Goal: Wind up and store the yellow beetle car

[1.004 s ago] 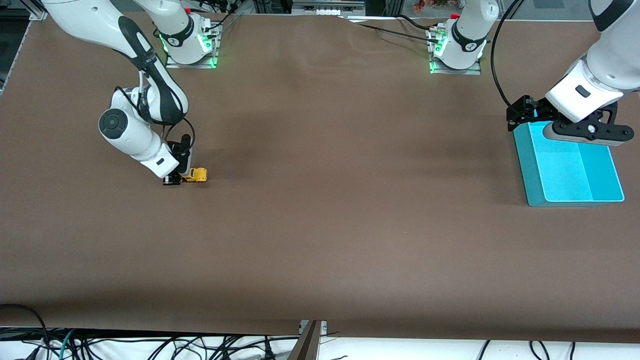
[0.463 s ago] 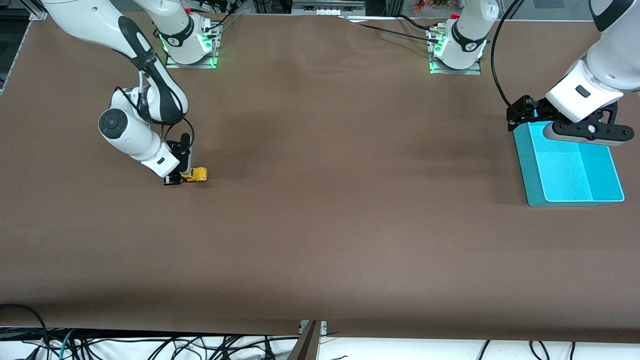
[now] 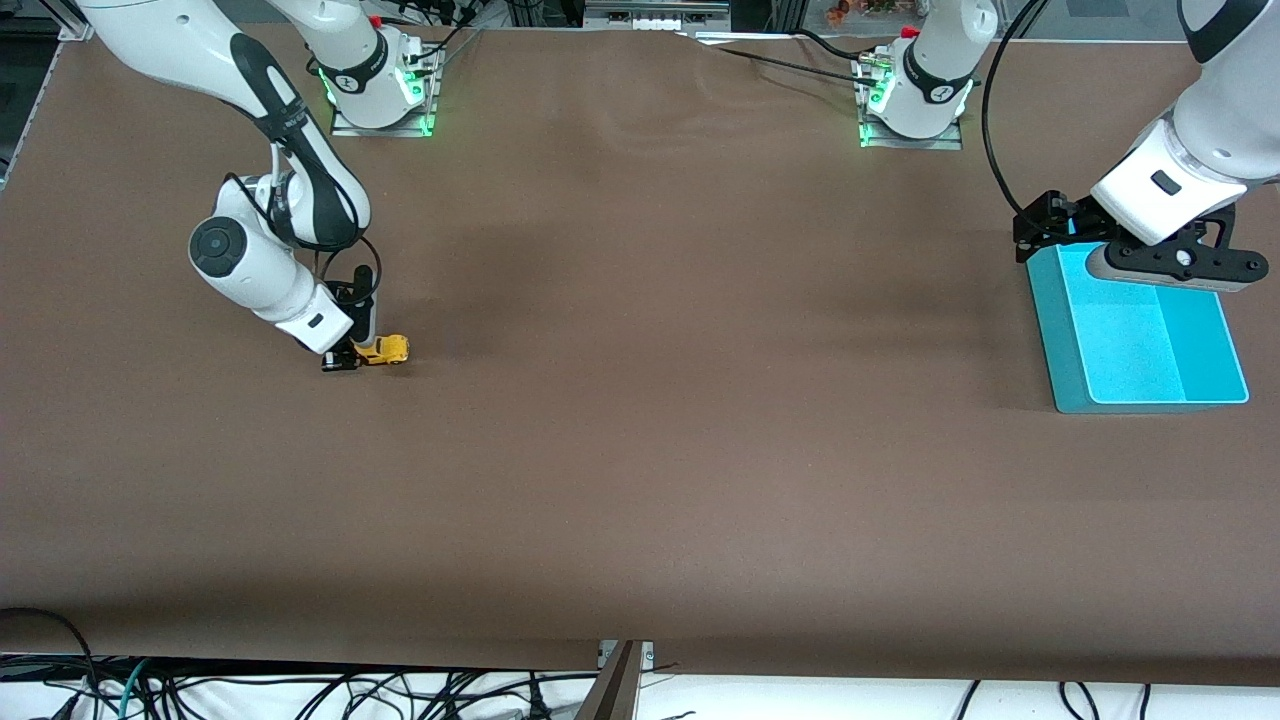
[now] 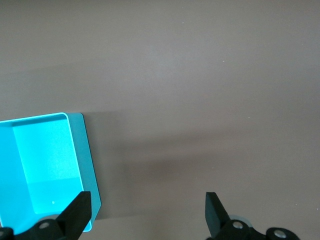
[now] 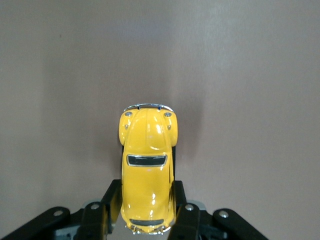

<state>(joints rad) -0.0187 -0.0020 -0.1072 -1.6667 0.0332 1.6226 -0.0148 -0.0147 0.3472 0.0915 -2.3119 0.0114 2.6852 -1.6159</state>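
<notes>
Front view shows the small, glossy yellow beetle-shaped toy car (image 3: 386, 350) down on the brown table surface (image 3: 660, 440), toward the right arm's end of the table and nearer the edge where the robot bases stand than the edge by the front camera. The right gripper (image 3: 348, 356) is low at the table, at the car's end that faces the right arm's end of the table; most of the body sticks out of it toward the table's middle.

Right wrist view shows the car (image 5: 147, 170) lengthwise between the two black fingers (image 5: 111, 200), which press against its sides near the rear window. The jaws are narrowed to the car's width and grip it. Its rounded hood and chrome bumper point away from the gripper (image 5: 147, 210), and its shadow falls on the table beside it.

At the left arm's end of the table lies a turquoise rectangular plastic bin (image 3: 1140, 335), close to that short edge and well apart from the car. The left gripper (image 3: 1165, 262) waits above the bin's edge nearest the bases. Left wrist view shows its two dark fingers (image 4: 77, 212) spread wide with nothing between them, over bare table just beside the bin's (image 4: 40, 165) wall.
</notes>
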